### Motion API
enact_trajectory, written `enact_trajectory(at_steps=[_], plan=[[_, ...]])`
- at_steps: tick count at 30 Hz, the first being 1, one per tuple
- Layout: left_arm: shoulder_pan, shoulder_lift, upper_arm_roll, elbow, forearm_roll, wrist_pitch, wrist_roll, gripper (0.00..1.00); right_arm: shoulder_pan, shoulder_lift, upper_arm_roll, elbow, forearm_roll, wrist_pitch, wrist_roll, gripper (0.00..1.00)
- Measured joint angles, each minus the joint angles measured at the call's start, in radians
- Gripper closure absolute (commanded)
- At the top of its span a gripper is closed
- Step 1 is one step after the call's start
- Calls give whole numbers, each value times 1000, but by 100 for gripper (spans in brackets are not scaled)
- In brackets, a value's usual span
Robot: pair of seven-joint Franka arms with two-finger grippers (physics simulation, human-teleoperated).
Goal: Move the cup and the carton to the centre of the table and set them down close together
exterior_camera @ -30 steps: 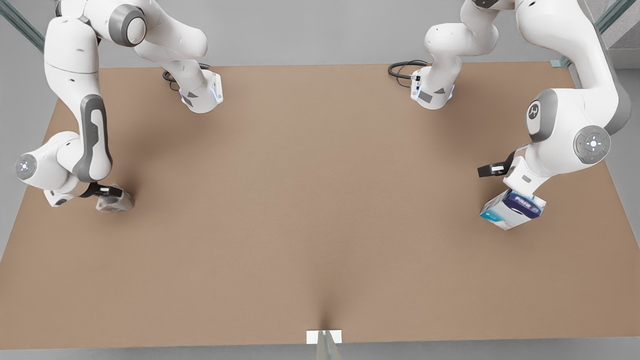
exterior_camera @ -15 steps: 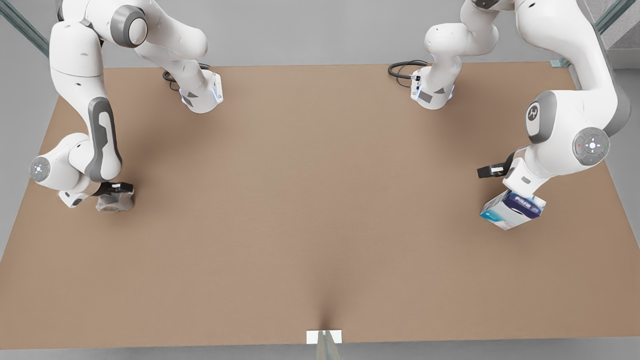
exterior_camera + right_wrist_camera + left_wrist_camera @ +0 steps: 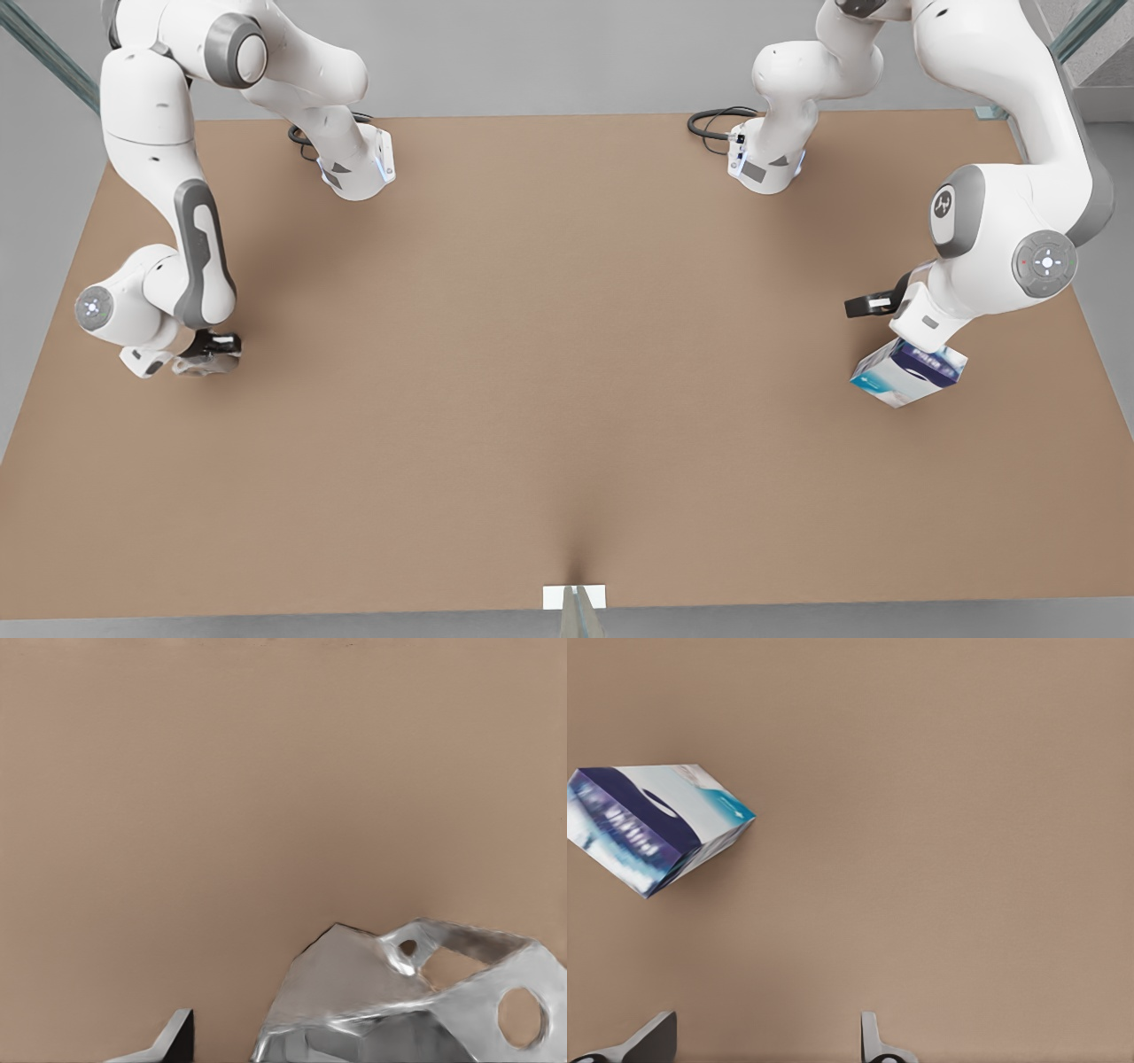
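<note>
The left end effector, at the front view's right edge, is hovering above the carton, its fingers standing wide apart with nothing between them; the carton is lying tilted, long axis skewed to the bench edges. The right end effector, at the front view's left, is still moving in at the silvery cup, not yet gripping it. Both objects are sitting well apart from the centre.

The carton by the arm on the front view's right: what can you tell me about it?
The carton is a small rectangular box, white with a navy panel of pale lettering and a teal end, seemingly printed card. It sits skewed on the table near the front view's right edge. The left gripper hovers open close by, its fingers clear of it.
</note>
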State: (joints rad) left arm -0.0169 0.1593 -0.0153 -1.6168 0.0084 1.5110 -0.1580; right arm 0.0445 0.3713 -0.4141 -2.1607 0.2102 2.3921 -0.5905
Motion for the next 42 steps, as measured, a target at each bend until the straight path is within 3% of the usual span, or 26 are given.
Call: enact_trajectory(at_steps=[15,18,24,27,37,42], plan=[[0,-6,0,5,0,1,-4,0,0,14,0,20,48,-10,12,79],[-5,-30,103,-34,3,3,-54,0,0,-9,0,29,49,-28,3,79],[-1,-32,170,-222,-1,360,-465,0,-1,-92,59,25,47,-103,92,79],[7,-5,226,-241,-8,418,-524,0,2,-143,158,43,42,-130,137,79],[21,31,250,-344,-22,581,-698,0,-12,-244,493,67,16,-256,253,79],[30,46,264,-344,-27,581,-690,0,-18,-230,659,107,-36,-250,547,79]])
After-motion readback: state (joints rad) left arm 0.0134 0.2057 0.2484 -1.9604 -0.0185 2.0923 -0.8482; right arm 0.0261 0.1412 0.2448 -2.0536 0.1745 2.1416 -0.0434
